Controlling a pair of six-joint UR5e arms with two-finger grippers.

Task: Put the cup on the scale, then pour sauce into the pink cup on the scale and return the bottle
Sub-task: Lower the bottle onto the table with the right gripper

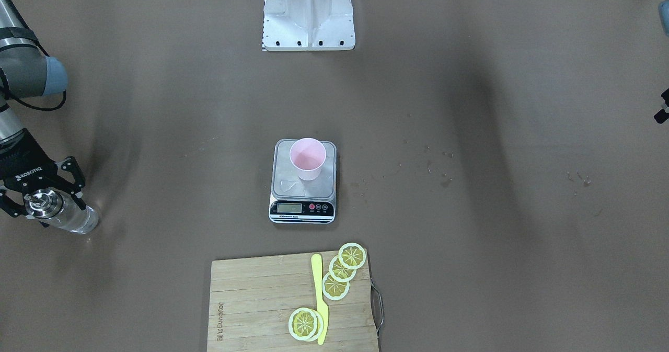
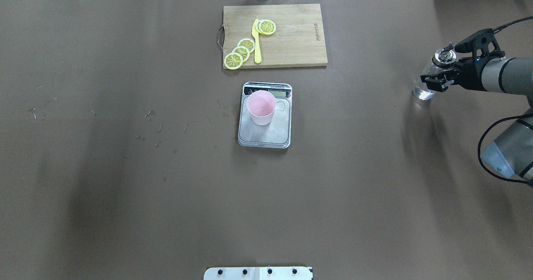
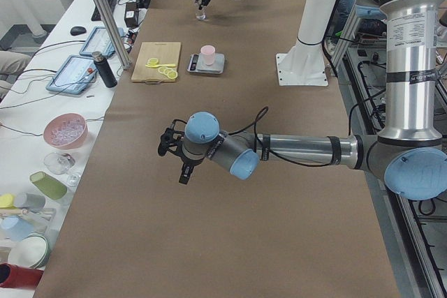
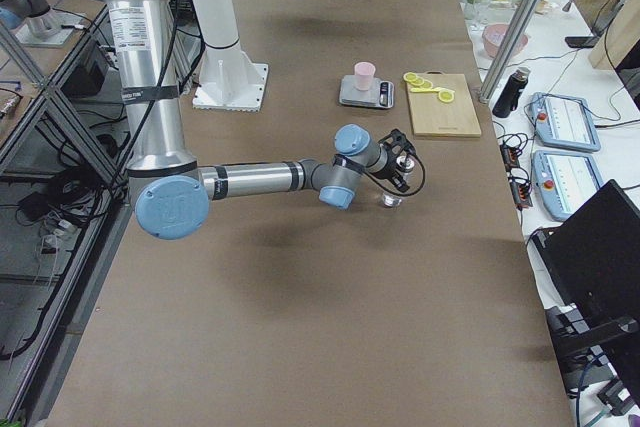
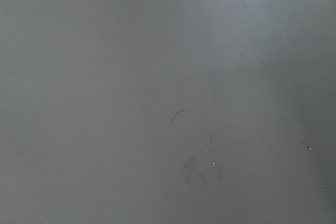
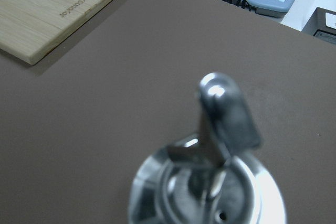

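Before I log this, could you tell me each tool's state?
Left tool: open and empty.
Right tool: closed around the bottle, holding it.

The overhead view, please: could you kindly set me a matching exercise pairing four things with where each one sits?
Things:
1. pink cup
2. glass bottle
3. yellow knife
4. scale

Places:
A. on the cutting board, beside lemon slices
B. between the right gripper's fingers
C. on the scale's platform
D. on the table, next to the cutting board

Pairs: 1-C, 2-B, 3-A, 4-D
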